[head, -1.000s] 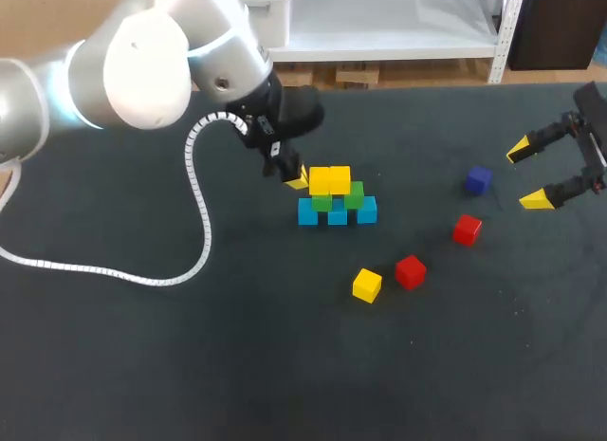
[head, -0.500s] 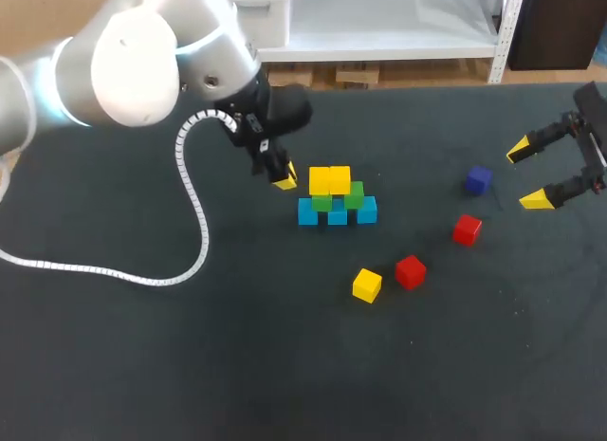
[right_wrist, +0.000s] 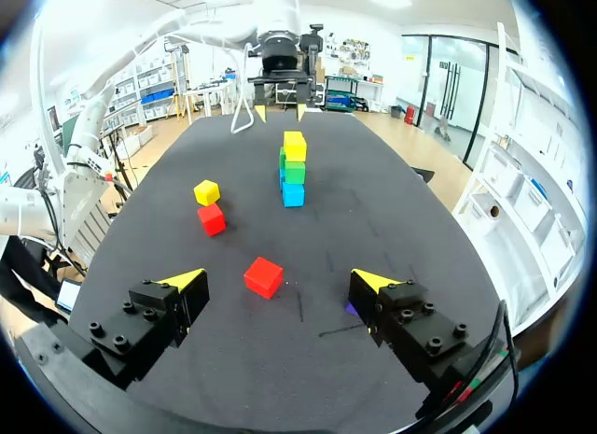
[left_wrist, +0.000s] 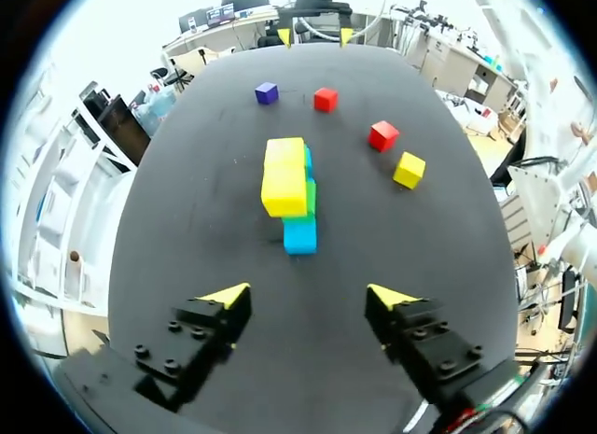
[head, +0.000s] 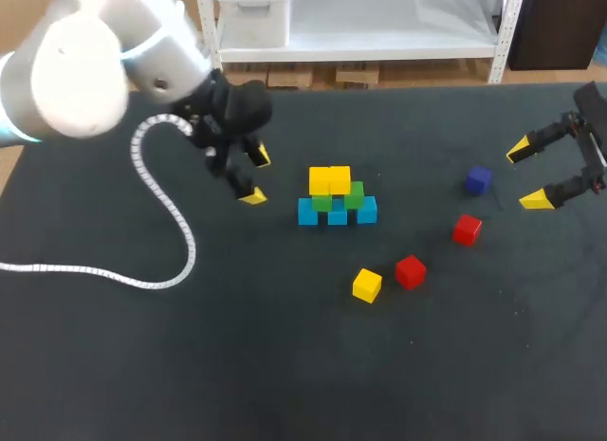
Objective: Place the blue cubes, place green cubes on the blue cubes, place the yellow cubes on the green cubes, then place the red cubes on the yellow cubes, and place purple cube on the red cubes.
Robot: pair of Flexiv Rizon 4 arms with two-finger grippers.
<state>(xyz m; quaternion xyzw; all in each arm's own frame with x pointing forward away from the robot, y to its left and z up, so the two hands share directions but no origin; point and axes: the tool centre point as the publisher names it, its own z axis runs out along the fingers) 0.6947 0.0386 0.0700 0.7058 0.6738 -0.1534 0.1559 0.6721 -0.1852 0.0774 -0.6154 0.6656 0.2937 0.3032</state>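
**Three layers up, both tools wide open**

The left tool [head: 256, 176] hangs just left of the stack, fingers spread and gripping nothing. In the middle of the desk [head: 285, 365], three blue cubes [head: 337, 214] sit in a row, with two green cubes [head: 354, 194] on them and two yellow cubes [head: 330, 180] on top. Nearer, a loose yellow cube [head: 367, 284] lies just beside a red cube [head: 410, 270]. A second red cube [head: 466, 229] and the purple cube [head: 478, 180] lie off to the right. The right tool [head: 529, 174] hovers at the right edge, also spread wide and empty.
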